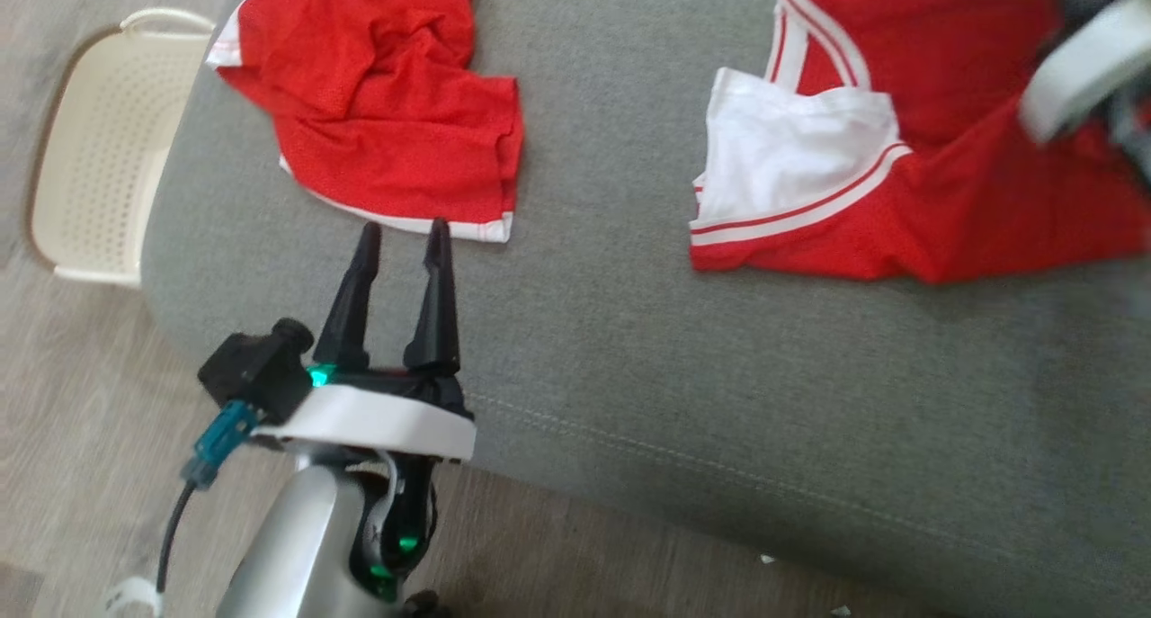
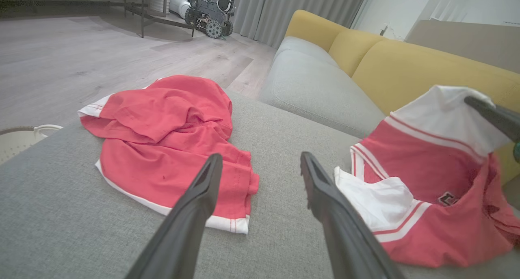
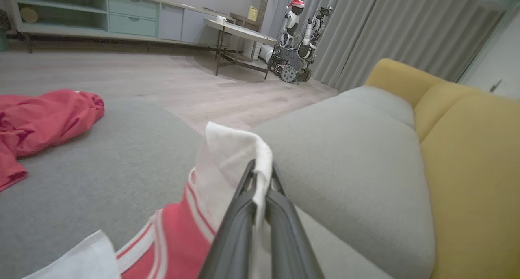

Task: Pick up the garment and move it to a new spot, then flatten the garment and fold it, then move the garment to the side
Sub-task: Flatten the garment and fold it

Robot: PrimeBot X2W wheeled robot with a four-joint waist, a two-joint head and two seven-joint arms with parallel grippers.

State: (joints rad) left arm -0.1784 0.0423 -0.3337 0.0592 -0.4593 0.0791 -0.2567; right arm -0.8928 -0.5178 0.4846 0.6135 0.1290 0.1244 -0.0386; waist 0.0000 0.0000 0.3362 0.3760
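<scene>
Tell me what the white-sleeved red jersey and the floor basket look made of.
Jersey: likely matte polyester mesh; a fine dotted weave shows, and it drapes limply. Basket: probably cream moulded plastic; smooth rim, regular rows of small holes.

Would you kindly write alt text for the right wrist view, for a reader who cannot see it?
The right gripper is shut on the white part of a red jersey over a grey seat. Another red garment lies at left; yellow cushions at right.
</scene>
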